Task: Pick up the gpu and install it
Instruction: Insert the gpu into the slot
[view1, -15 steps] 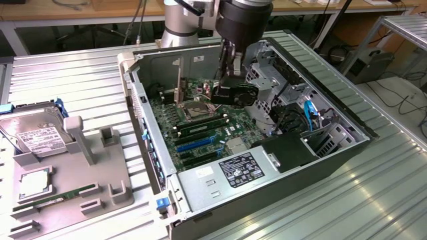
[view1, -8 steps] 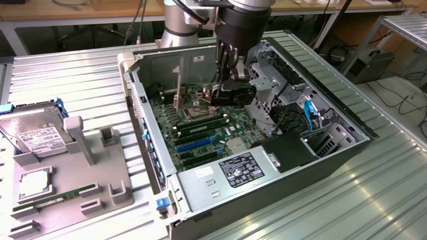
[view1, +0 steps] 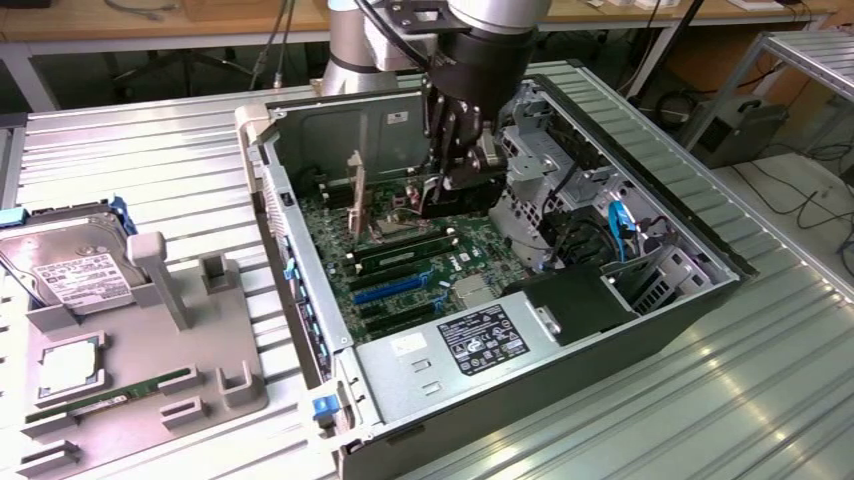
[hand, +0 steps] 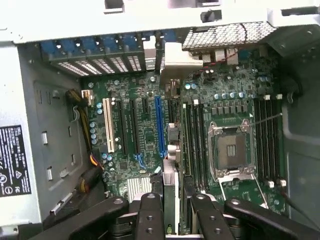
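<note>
My gripper (view1: 461, 170) has reached down into the open computer case (view1: 641, 330), over the green motherboard (view1: 414, 270). It is shut on the gpu (view1: 449, 196), a thin dark card hanging on edge below the fingers. In the wrist view the gpu (hand: 170, 185) appears edge-on between the black fingers (hand: 150, 212). It runs toward the rear slot openings, just beside the long blue expansion slot (hand: 159, 125). Whether its lower edge touches a slot cannot be told.
The empty CPU socket (hand: 229, 150) and memory slots (hand: 267, 135) lie near the card. Drive cages and blue cables (view1: 621, 225) crowd the case on the exterior view's right. A grey tray (view1: 147, 350) on the exterior view's left holds a hard drive (view1: 74, 268), a CPU (view1: 67, 365) and a RAM stick (view1: 114, 395).
</note>
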